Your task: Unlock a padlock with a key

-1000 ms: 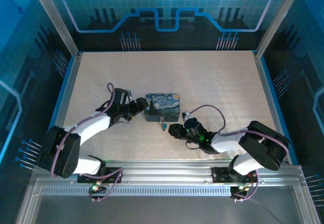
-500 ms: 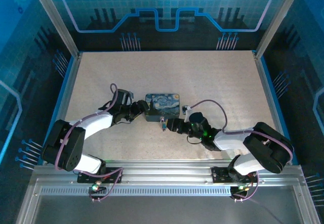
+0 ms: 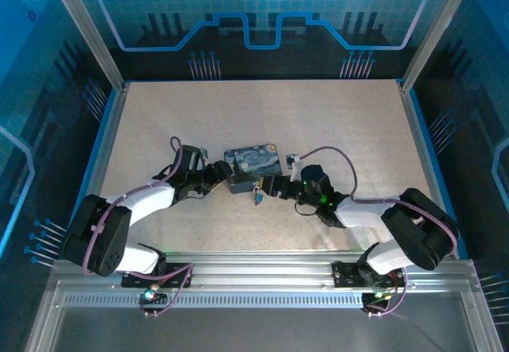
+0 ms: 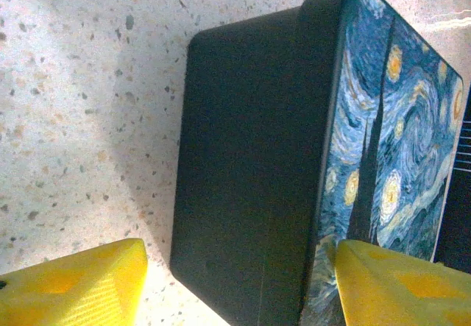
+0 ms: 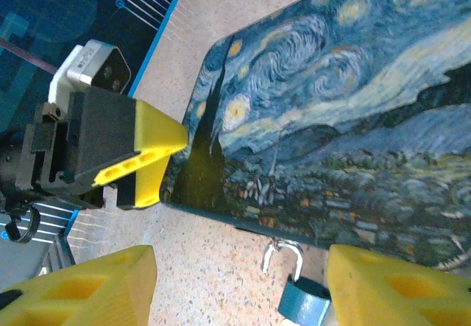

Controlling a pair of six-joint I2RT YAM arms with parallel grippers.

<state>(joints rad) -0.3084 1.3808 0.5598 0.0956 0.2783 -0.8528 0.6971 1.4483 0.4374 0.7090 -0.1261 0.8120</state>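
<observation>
top external view: the tiny dark-blue padlock point(image 3: 258, 197) with a silvery shackle sits at the 6 o'clock edge of the rectangular starry-night box point(image 3: 253, 164). right gripper point(image 3: 267, 187), at the padlock's 3 o'clock, has its fingers spread, unclamped. left gripper point(image 3: 220, 179), at the box's 9 o'clock, gapes around its end.

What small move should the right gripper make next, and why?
Probably ease the right gripper forward and close on the padlock: its jaws are open, and the padlock sits at the front edge of the box, between them, ungripped.
</observation>
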